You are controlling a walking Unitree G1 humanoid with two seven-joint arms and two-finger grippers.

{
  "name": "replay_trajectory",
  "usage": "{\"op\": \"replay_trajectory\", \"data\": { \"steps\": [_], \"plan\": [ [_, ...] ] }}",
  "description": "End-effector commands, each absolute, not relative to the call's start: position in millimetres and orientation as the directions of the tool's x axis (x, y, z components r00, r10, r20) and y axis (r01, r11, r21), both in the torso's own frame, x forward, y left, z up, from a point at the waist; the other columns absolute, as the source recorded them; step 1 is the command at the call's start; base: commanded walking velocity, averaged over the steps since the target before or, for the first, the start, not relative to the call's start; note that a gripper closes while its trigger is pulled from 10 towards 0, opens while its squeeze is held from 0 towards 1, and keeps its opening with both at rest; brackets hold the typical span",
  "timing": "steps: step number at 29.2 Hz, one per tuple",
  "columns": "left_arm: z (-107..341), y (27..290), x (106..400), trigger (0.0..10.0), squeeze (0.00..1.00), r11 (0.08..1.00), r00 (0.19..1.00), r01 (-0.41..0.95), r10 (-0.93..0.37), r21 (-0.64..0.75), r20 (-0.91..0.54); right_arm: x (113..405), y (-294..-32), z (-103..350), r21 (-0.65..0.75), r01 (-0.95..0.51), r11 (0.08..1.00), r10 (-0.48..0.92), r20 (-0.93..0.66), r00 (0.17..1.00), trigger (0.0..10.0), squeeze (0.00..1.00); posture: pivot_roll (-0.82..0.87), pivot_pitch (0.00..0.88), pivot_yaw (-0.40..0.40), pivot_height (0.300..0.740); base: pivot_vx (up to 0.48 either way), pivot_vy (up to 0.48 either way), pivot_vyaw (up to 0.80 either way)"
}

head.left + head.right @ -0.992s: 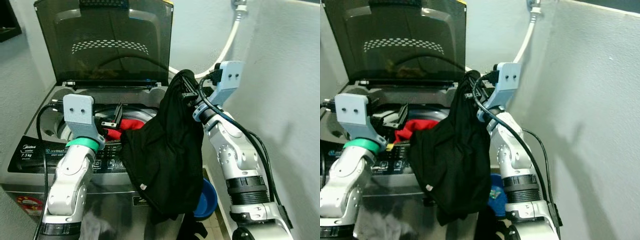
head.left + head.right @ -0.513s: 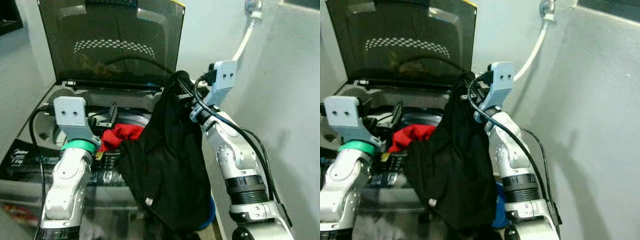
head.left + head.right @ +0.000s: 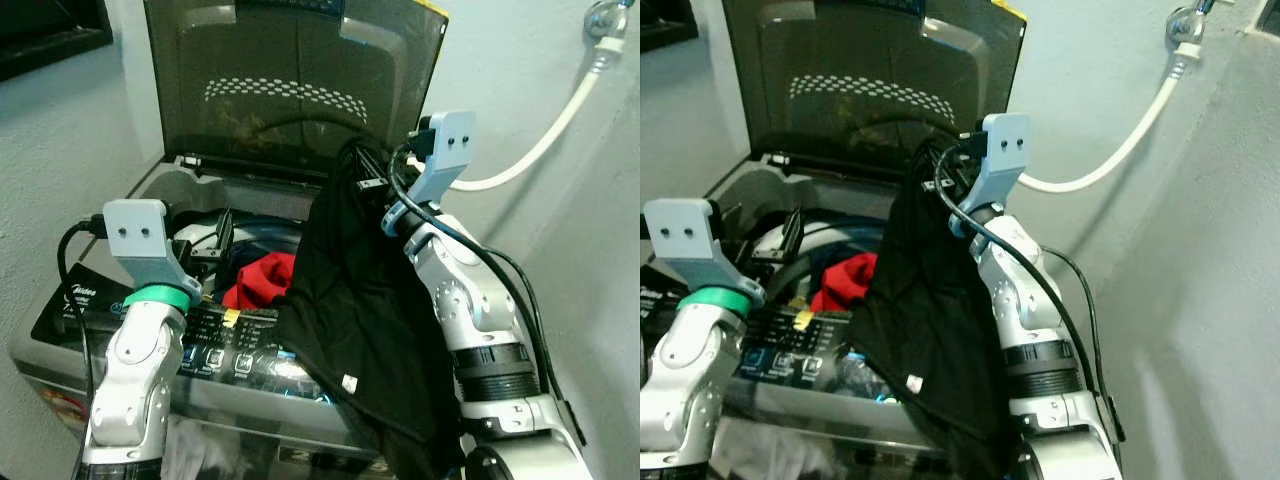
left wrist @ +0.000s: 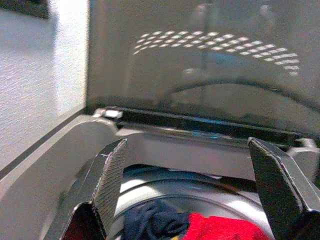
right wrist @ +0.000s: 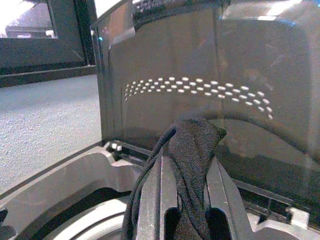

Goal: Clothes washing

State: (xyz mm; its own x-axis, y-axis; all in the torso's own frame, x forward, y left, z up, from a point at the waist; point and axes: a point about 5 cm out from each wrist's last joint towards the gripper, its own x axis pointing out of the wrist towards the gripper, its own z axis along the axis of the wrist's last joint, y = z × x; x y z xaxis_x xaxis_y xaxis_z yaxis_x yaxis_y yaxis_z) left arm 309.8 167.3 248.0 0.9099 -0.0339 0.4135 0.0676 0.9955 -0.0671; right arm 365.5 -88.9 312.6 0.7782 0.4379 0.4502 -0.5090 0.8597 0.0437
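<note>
Now your right claw [image 3: 368, 178] is clamped on a black garment [image 3: 360, 310], its fingers [image 5: 150, 200] pressed together on a bunch of the cloth. It holds the garment up over the right rear of the open washing machine [image 3: 120, 330], in front of the raised dark lid [image 3: 290, 90]. From there the cloth hangs down across the control panel [image 3: 215, 345] and over the machine's front right edge. Your left claw [image 3: 218, 240] hovers above the drum [image 4: 200, 192] with its fingers [image 4: 107, 175] spread apart, holding nothing. Inside the drum you can see a red item [image 3: 262, 280] lying beside a dark blue one [image 4: 150, 222]. A white hose [image 3: 545, 130] runs along the wall to your right.
</note>
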Motion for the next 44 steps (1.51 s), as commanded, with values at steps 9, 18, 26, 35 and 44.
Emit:
{"op": "replay_trajectory", "data": {
  "steps": [9,18,26,35,44],
  "plan": [
    [249,166,309,10.0,0.0,0.995,0.912,0.081,-0.054,-0.05,0.407,366,-93,313,0.056,-0.499,0.865,0.422,0.457,0.783,10.0,0.0,0.12,0.0,-0.013,0.74,0.0,0.053,0.0],
    [247,169,310,10.0,0.0,0.997,0.918,0.07,-0.049,-0.038,0.394,365,-93,311,0.07,-0.492,0.868,0.412,0.452,0.791,10.0,0.0,0.12,0.0,-0.011,0.74,0.0,0.48,0.0],
    [246,168,313,10.0,0.0,0.997,0.925,0.077,-0.066,-0.013,0.374,364,-93,311,0.072,-0.487,0.87,0.406,0.455,0.793,10.0,0.0,0.12,0.0,-0.009,0.74,0.0,0.06,0.0],
    [240,163,317,10.0,0.0,0.991,0.939,0.089,-0.116,0.099,0.324,380,-79,312,0.012,-0.499,0.867,0.463,0.357,0.812,10.0,0.0,0.11,0.0,-0.016,0.74,0.0,0.0,0.0],
    [238,163,315,10.0,0.0,0.986,0.942,0.071,-0.115,0.149,0.315,353,-87,486,0.289,-0.775,0.562,0.232,0.845,0.483,10.0,0.0,0.15,0.0,-0.061,0.74,0.0,0.0,0.0]
  ]
}}
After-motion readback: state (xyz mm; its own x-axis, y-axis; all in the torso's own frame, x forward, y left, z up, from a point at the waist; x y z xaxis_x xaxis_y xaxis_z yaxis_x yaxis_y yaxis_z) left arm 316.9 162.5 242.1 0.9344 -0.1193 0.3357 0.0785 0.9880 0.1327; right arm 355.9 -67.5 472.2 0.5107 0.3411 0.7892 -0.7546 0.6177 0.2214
